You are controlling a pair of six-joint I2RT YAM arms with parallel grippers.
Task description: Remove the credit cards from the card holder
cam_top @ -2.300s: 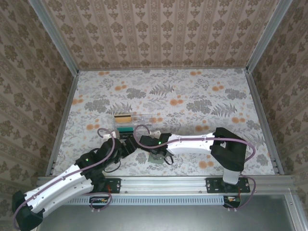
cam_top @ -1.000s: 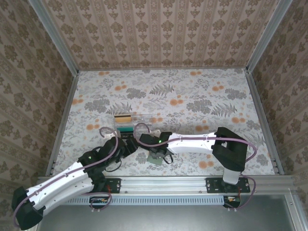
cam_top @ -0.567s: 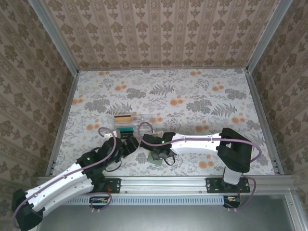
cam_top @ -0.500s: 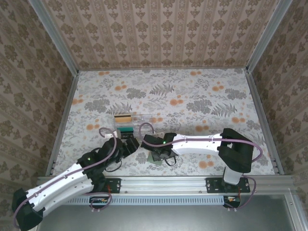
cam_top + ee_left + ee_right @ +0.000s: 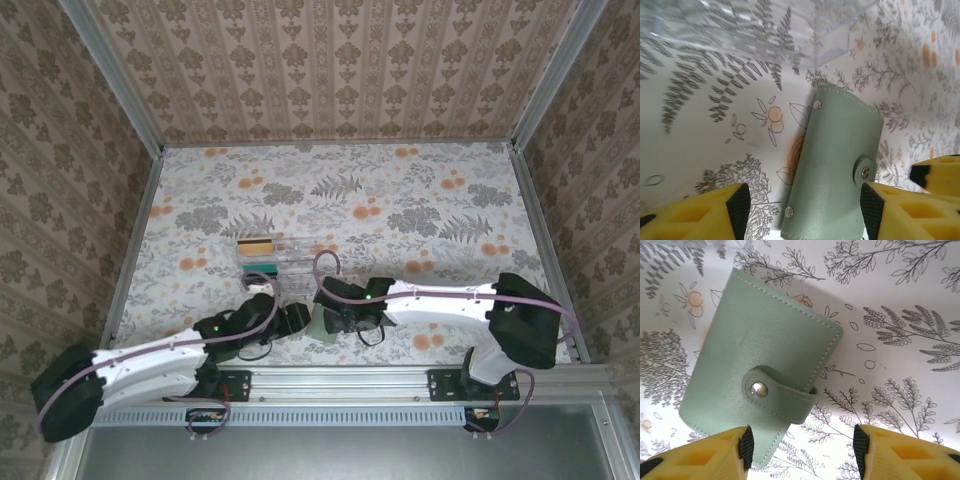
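Both arms have moved since the earlier frames. The left arm, formerly reaching up beside the clear plastic tray (image 5: 285, 252), has been swung down and to the right. The tray is thereby left mostly uncovered. A teal-green credit card (image 5: 259, 268) appears to lie at its near side and a tan card (image 5: 254, 244) at its far side.

The left end effector (image 5: 293, 320) is now placed just left of the card holder (image 5: 322, 328). In its wrist view the yellow fingers (image 5: 695, 215) are held wide apart and straddle the holder's near end; whether a pad touches it cannot be told.

The card holder lies flat on the counter, close to the tray, pale sage-green side up, with its snap strap (image 5: 775, 392) fastened.

The right end effector (image 5: 347, 322) has been shifted slightly rightward and sits over the holder. Its fingers (image 5: 905, 455) are likewise spread wide above it, gripping nothing.

The holder is judged to be closed, so the strap would have to be undone before any further card is drawn; whether cards remain inside cannot be told.
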